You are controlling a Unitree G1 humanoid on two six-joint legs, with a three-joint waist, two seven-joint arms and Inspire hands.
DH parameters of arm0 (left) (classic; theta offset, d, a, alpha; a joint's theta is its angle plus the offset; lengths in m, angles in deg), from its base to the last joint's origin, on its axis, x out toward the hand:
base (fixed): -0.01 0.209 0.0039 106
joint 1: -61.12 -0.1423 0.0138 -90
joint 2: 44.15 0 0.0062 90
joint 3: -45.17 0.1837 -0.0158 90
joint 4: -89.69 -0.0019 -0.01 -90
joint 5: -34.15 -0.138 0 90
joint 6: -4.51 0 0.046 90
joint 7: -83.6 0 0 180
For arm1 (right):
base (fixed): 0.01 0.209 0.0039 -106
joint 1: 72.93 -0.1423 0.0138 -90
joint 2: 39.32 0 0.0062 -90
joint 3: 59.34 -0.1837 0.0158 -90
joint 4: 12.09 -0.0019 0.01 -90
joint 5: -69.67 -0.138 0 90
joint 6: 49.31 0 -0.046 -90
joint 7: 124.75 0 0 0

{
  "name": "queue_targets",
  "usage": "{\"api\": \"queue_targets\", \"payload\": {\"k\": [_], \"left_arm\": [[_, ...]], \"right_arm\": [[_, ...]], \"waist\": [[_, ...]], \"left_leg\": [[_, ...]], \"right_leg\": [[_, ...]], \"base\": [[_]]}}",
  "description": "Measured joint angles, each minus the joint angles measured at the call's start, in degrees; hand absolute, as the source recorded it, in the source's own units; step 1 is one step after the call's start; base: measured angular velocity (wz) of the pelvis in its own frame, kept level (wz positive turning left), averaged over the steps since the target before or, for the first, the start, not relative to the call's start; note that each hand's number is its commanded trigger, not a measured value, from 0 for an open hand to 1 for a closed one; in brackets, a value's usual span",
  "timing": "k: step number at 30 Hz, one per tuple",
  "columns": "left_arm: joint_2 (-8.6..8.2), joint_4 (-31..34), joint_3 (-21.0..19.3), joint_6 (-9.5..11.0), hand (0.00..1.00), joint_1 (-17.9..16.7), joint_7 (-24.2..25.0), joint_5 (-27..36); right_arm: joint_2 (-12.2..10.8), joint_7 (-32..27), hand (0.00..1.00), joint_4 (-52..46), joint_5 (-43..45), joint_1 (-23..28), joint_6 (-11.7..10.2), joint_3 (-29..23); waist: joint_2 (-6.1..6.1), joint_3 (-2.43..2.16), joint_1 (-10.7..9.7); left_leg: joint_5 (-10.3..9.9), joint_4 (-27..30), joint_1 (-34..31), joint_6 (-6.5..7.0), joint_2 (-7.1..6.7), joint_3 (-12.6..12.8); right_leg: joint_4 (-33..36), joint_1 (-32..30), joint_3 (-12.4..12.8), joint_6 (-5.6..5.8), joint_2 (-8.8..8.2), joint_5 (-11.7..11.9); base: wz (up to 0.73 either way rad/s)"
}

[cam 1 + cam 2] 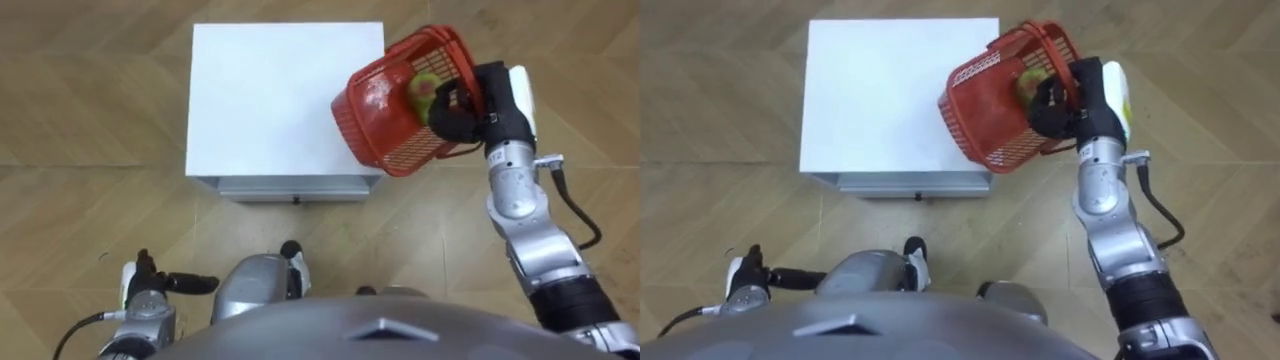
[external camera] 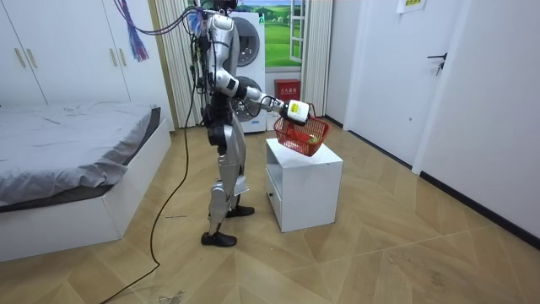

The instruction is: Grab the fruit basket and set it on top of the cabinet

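Left hand (image 1: 150, 290) hangs relaxed while right hand (image 1: 462, 108) grips tilted red basket (image 1: 380, 115) holding green fruit (image 1: 422, 92).

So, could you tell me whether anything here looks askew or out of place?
Yes: the red basket, held in the right hand above the white cabinet's right edge, is clearly tilted rather than level. The green fruit inside lies by the hand-side wall and might roll out.

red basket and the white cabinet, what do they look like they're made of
Red basket: likely moulded plastic, slightly glossy, with thin open lattice walls. White cabinet: probably painted or laminated board, with a smooth matte top and crisp edges. The look alone can't settle it.
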Motion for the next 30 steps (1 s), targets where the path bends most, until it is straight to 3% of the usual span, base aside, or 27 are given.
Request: {"api": "queue_targets", "payload": {"k": [7,13,21,26,30], "left_arm": [[-0.12,-1.35,-0.11,-1.21,0.0,-1.56,0.25,-1.02],[-0.23,-1.45,-0.43,-1.86,0.0,-2.39,1.38,-6.04],[-0.33,-1.31,-0.41,-3.89,0.0,-4.14,2.9,-7.45],[-0.36,-2.19,-0.24,-3.88,0.0,-4.22,2.98,-7.45],[-0.2,-2.2,-0.35,-4.76,0.0,-4.21,3.11,-7.44]], "right_arm": [[-1.7,4.0,1.0,-3.49,-0.03,0.06,0.02,0.58],[-2.81,6.91,1.0,-3.51,0.08,0.06,0.09,2.33],[-3.71,8.39,1.0,-3.32,-1.53,-0.08,0.13,3.12],[-3.8,7.82,1.0,4.34,-2.66,-2.37,0.27,4.79],[-3.78,7.82,1.0,6.92,-2.58,-3.99,2.1,5.09]], "waist": [[-0.03,-0.04,0.62],[-0.03,-0.07,1.29],[-0.53,-0.38,2.6],[-0.9,-0.19,3.92],[-1.96,0.1,5.11]], "left_leg": [[0.07,0.48,1.04,-0.08,0.08,-0.74],[0.06,0.89,0.91,-0.09,0.27,-0.76],[0.07,1.04,0.4,-0.09,0.12,-1.3],[0.15,1.02,-1.48,-0.2,-0.31,-2.2],[0.51,1.25,-3.17,-0.15,-0.41,-2.74]], "right_leg": [[0.12,1.42,-0.52,-0.03,0.11,0.02],[0.24,1.44,-0.53,-0.3,0.29,0.18],[0.08,1.36,-1.07,-0.29,0.31,0.18],[0.31,0.35,-2.53,-0.3,0.4,0.17],[1.15,-1.38,-2.87,-0.43,0.25,0.05]], "base": [[0.02],[0.0],[0.04],[0.13],[0.07]]}}
